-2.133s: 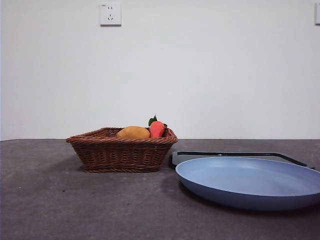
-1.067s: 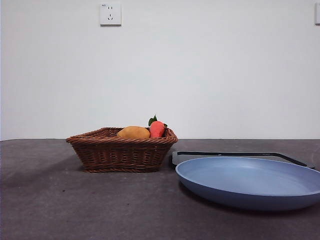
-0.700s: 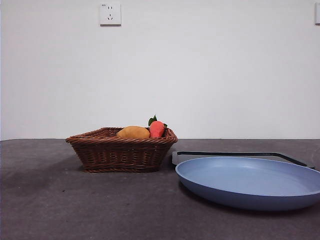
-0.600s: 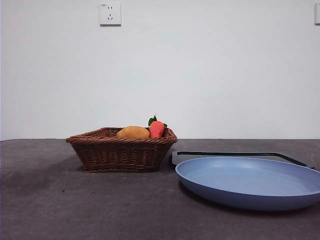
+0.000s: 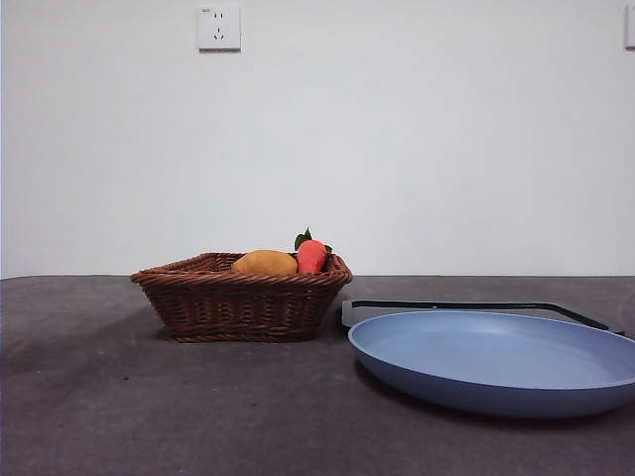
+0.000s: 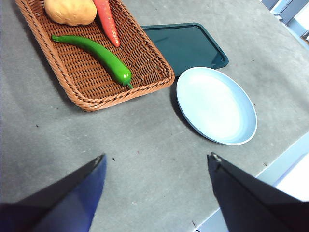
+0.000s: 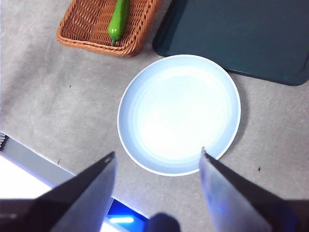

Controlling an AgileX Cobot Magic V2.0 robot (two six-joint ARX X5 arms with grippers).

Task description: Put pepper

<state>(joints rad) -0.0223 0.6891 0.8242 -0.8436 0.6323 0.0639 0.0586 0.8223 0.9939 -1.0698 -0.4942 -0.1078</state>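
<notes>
Left wrist view: the left pincer (image 6: 157, 166) is hanging high above the counter (image 6: 145, 140) with its jaws spread wide and nothing between them. The pepper (image 6: 94, 50) is lying in the wicker basket (image 6: 82, 92), just beside the carrot (image 6: 107, 20) and near the yellow-orange fruit (image 6: 70, 10). The right pincer (image 7: 157, 162), likewise wide and empty, is hovering over the blue plate (image 7: 178, 114), with the dark tray (image 7: 241, 34) beyond. Likely hazards: the pepper is glossy and slender, so an off-centre grip may be letting it pivot or slip; a descending jaw may be catching the basket's rim or nudging the carrot; and the basket, being light, may be shifting.
</notes>
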